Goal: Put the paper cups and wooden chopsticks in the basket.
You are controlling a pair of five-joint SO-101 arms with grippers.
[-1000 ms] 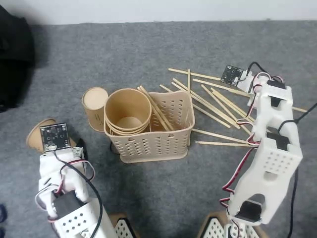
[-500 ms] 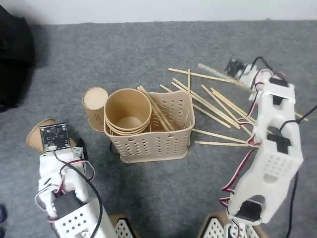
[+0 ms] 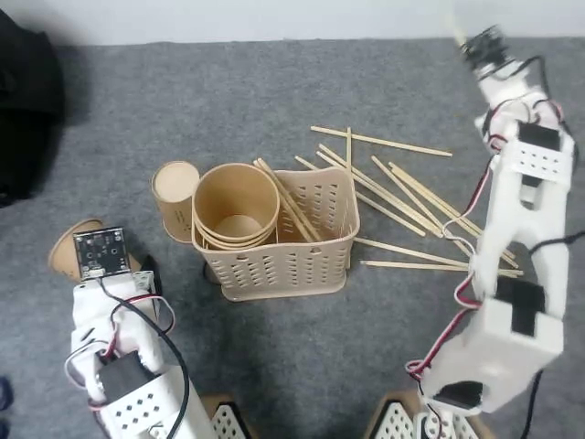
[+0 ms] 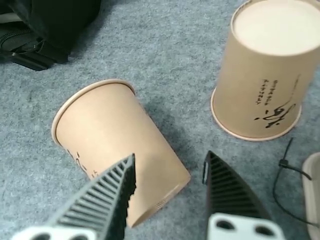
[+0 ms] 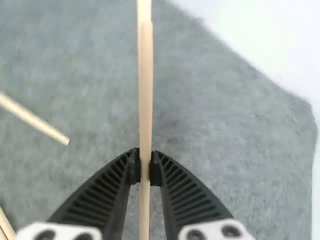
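Note:
A beige basket [image 3: 274,265] in the middle of the grey carpet holds stacked paper cups [image 3: 236,218] and a few chopsticks. One paper cup [image 3: 174,198] stands upside down against the basket's left side. Another cup [image 4: 117,145] lies on its side under my left gripper [image 4: 170,172], whose open fingers straddle its closed end. Several wooden chopsticks [image 3: 402,197] lie scattered right of the basket. My right gripper [image 5: 144,170] is raised at the far right corner, shut on a pair of chopsticks [image 5: 145,100].
A black bag [image 3: 27,101] lies at the far left edge. A white wall [image 3: 274,18] borders the carpet's far side. The right arm [image 3: 516,238] stretches above the chopstick pile.
The right arm has lifted a pair of chopsticks off the pile and swung up toward the far right corner. The left arm has not moved.

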